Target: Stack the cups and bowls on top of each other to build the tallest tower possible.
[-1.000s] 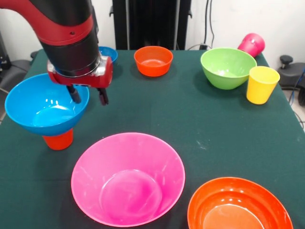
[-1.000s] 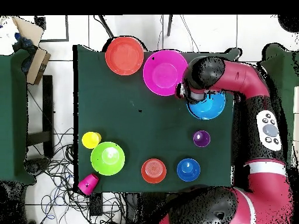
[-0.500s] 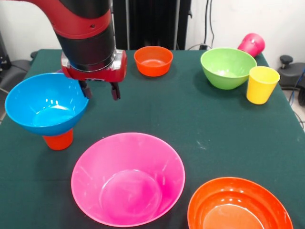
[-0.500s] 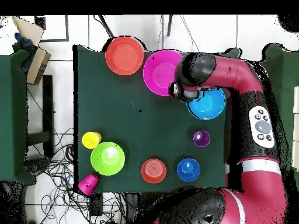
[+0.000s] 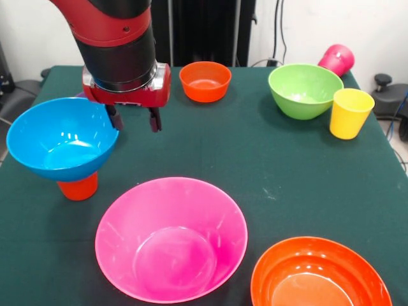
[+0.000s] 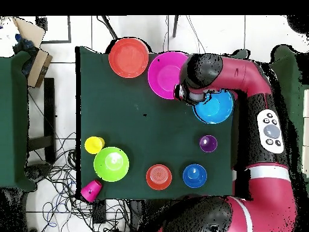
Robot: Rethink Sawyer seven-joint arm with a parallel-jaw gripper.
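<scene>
A medium blue bowl [image 5: 60, 137] rests on an upright orange cup [image 5: 78, 187] at the left; it also shows in the overhead view [image 6: 216, 109]. My gripper [image 5: 134, 119] is open and empty, just right of that bowl's rim. A very large pink bowl [image 5: 171, 237] and a large orange bowl [image 5: 320, 274] sit at the near edge. A small orange bowl [image 5: 204, 81], a lime green bowl [image 5: 305, 90], a yellow cup [image 5: 349, 113] and a tipped magenta cup [image 5: 337, 60] are farther back. A purple cup [image 6: 208, 143] and a small blue bowl [image 6: 195, 175] show overhead.
The dark green table [image 5: 255, 159] has bare cloth in its middle. A cardboard box [image 6: 33, 51] lies off the table in the overhead view. Cables [image 6: 57, 175] trail on the floor beside the table.
My gripper has moved away from the blue bowl's rim, to the right in the front view and slightly up. The bowl stays on the orange cup. Little moved in the last half second.
</scene>
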